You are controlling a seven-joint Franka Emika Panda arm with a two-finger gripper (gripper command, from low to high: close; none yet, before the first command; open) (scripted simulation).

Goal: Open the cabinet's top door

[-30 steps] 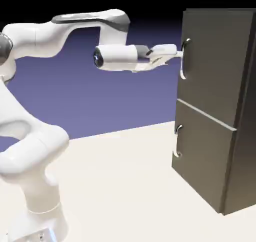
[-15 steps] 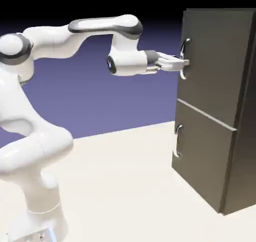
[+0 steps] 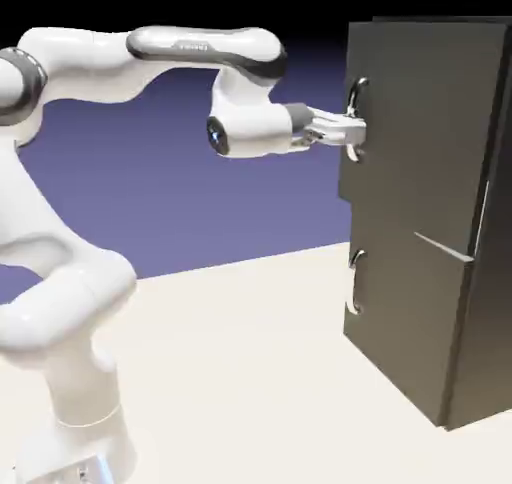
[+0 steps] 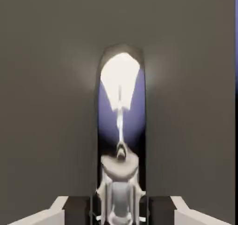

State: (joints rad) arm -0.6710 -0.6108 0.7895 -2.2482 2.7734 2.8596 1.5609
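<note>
Gripper (image 3: pixel 356 130) is clenching the upper handle (image 3: pixel 352 98); top door (image 3: pixel 430 132) is now parting leftward from cabinet (image 3: pixel 488 342), so opening is beginning.

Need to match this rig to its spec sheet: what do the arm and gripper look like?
The arm is glossy white with rounded, tubular links, dark grey bands at some joints and small dark lettering on the upper link. The gripper has slim white fingers, dark at the tips in the hand view, beyond a dark grey collar. No cables show.
</note>
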